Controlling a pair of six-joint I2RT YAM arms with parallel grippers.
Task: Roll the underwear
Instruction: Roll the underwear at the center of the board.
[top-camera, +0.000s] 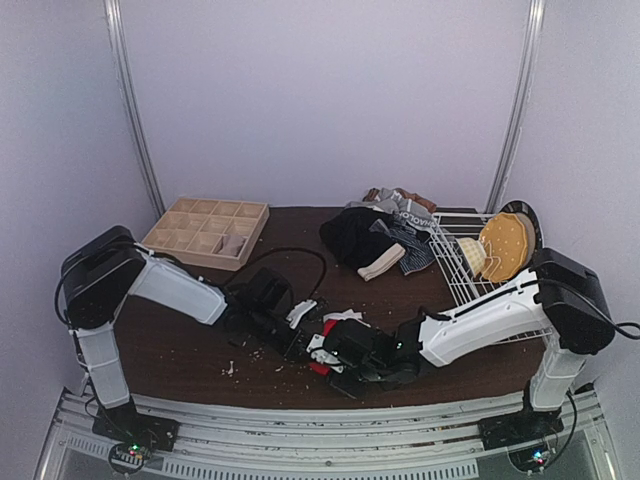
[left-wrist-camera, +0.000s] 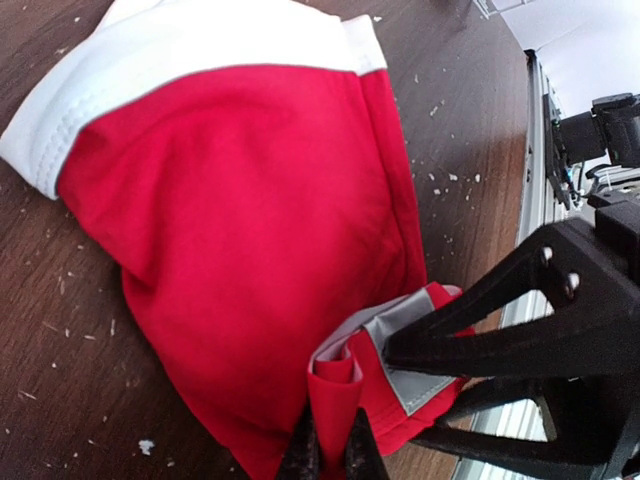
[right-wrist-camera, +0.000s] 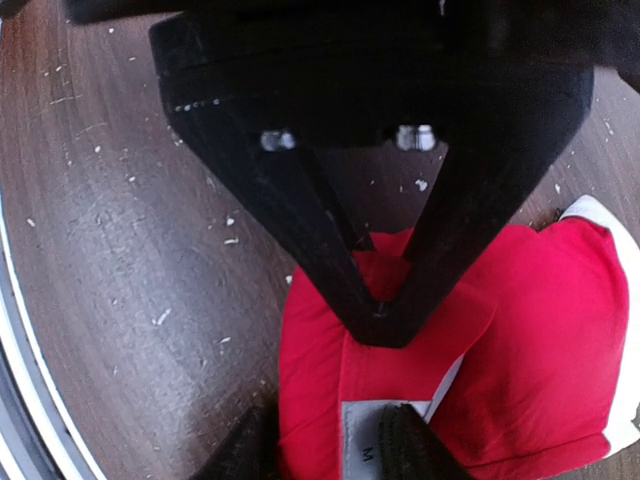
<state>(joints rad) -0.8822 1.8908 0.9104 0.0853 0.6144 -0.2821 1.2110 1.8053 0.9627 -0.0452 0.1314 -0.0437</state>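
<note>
The red underwear (left-wrist-camera: 250, 220) lies at 6 o'clock on the table (right-wrist-camera: 120, 250). Our left end effector (left-wrist-camera: 332, 455) is clamped on its folded hem. The right end effector (right-wrist-camera: 325, 445) stands with fingers apart astride the label (right-wrist-camera: 365, 430). If it closes off-centre, we judge the fold could slip loose.

The dark brown wooden tabletop (top-camera: 180, 340), flecked with pale crumbs (top-camera: 232, 368), carries a wooden grid tray (top-camera: 205, 230) far left, a heap of dark cloth underwear (top-camera: 385, 235) behind, a white wire rack (top-camera: 455, 265) right, and red white-banded cloth briefs (left-wrist-camera: 250, 220) in front.

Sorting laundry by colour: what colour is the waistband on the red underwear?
White. The waistband of the red underwear shows best in the left wrist view.
</note>
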